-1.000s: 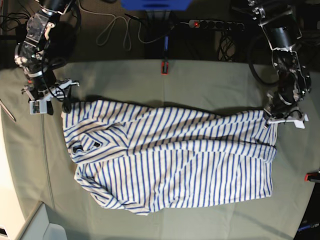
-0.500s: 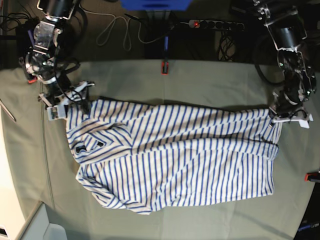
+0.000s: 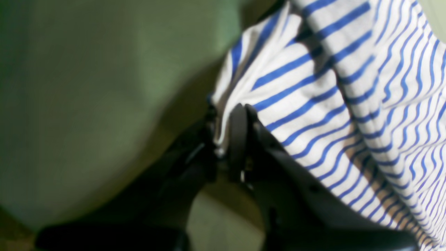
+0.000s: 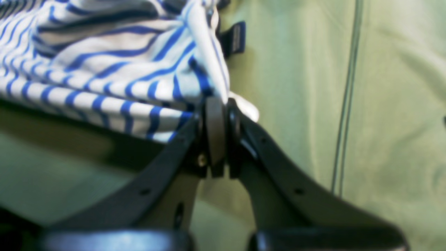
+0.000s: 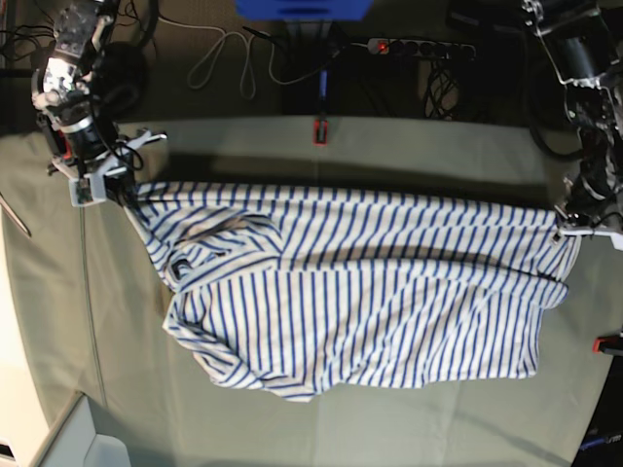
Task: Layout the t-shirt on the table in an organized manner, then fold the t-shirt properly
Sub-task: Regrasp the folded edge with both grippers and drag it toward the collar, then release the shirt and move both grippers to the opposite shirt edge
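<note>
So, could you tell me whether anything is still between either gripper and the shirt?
Nothing visible: the right gripper and the left gripper are each shut on an edge of the shirt.

The t-shirt [image 5: 360, 302] is white with thin blue stripes; across its body they run as close, even lines, and near the collar [image 5: 209, 243] they bend into diagonals. In the right wrist view a small dark navy tag [image 4: 234, 37] shows at its edge. The tabletop [image 5: 311, 428] is a pale grey-green, plain and unpatterned, looking yellower in the right wrist view and darker olive in the left wrist view. The right gripper [image 4: 216, 115] and the left gripper [image 3: 228, 122] have matte black jaws. A red clamp [image 5: 319, 131] sits at the far edge, and another red one [image 5: 609, 343] at the side. A blue object [image 5: 304, 8] lies beyond the tabletop.
</note>
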You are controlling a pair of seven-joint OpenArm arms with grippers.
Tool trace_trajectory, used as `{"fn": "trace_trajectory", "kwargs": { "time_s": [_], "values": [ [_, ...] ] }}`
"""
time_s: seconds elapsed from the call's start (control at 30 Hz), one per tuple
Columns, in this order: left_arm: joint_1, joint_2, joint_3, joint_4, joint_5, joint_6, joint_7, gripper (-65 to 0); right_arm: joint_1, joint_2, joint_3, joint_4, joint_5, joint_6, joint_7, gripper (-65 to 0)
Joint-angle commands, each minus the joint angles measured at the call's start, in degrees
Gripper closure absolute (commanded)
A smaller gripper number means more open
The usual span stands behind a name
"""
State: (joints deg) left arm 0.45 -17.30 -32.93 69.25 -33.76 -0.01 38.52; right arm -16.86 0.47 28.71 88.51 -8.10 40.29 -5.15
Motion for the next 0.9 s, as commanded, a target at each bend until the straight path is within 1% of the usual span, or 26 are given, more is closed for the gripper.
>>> {"fn": "trace_trajectory", "kwargs": {
  "time_s": [0.0, 0.1, 0.3, 0.33, 0.4, 0.5, 0.6, 0.73, 0.87],
  "values": [
    [0.04, -1.29, -0.35, 1.91, -0.13, 0.05, -1.38, -0.2, -0.68, 0.63, 0.35, 1.64, 0.85, -0.29, 1.32, 0.0],
    [1.97, -1.29, -0.35, 2.70, -0.04, 0.05, -1.38, -0.2, -2.26, -0.69, 0.70, 2.70, 0.85, -0.29, 1.41, 0.0],
    [6.01, -1.21, -0.35, 2.35, -0.04, 0.05, -1.38, -0.4, -5.95, -0.87, 0.43, 2.87, 0.85, -0.29, 1.50, 0.0],
    [6.63, -1.21, -0.35, 2.53, -0.04, 0.05, -1.38, -0.4, -6.57, -0.87, 0.35, 2.87, 1.28, -0.29, 1.50, 0.0],
    [7.77, -1.21, -0.35, 2.88, -0.13, 0.05, -1.38, -0.3, -7.88, -0.87, 0.70, 2.96, 4.63, -0.29, 1.94, 0.0],
    [8.83, -1.38, -0.44, 2.88, -0.04, 0.05, -1.38, -0.3, -10.61, -0.51, 0.70, 2.96, 7.79, -0.29, 5.19, 0.0],
    [9.71, -2.70, -0.44, 2.35, -0.04, 0.05, -1.56, -0.3, -13.51, -0.60, 0.26, 2.96, 7.88, -0.29, 9.32, 0.0],
    [9.79, -2.88, -0.44, 2.35, -0.04, 0.05, -1.47, -0.3, -16.41, -0.87, -0.97, 2.70, 7.88, -0.29, 13.72, 0.0],
    [11.46, -2.88, -0.44, 3.67, -0.13, 0.05, -1.47, -0.3, -17.99, -0.87, -0.97, 2.70, 7.88, -0.29, 16.71, 0.0]
  ]
}}
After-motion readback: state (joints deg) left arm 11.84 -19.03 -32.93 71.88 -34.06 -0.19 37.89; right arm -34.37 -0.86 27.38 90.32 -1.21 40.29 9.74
